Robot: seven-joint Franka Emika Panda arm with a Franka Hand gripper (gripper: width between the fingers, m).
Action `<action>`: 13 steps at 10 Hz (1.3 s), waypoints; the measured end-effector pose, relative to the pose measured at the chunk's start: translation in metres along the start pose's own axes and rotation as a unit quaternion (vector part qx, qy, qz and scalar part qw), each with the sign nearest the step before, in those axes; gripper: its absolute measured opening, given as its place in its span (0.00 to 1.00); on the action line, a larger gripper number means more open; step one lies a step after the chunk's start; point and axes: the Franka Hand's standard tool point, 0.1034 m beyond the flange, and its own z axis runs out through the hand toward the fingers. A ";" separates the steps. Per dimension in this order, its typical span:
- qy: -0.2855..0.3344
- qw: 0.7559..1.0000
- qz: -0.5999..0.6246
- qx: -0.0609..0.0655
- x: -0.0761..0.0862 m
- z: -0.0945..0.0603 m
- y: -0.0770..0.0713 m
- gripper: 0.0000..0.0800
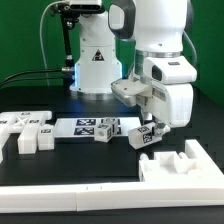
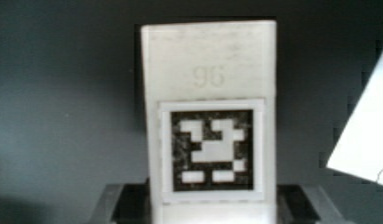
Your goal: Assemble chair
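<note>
The gripper (image 1: 148,129) pinches a long white plastic bar with a square tag (image 2: 209,100), seemingly the set-down step; next it needs to open and let go.

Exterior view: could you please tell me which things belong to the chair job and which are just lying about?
Chair job: held bar; notched panel; loose pieces at the exterior view's left.
Lying about: marker board; border rail.

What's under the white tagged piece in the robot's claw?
Only black table shows below the white piece in the gripper; its underside and any contact are hidden.
</note>
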 end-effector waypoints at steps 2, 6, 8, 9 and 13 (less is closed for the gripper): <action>-0.009 0.988 -0.156 0.003 0.013 0.002 -0.009 0.36; -0.014 0.947 -0.321 -0.004 0.028 0.009 -0.016 0.36; -0.016 0.944 -0.330 -0.003 0.025 0.009 -0.017 0.36; -0.016 0.946 -0.324 -0.003 0.025 0.009 -0.017 0.55; -0.035 0.983 -0.179 0.006 0.012 -0.010 -0.012 0.81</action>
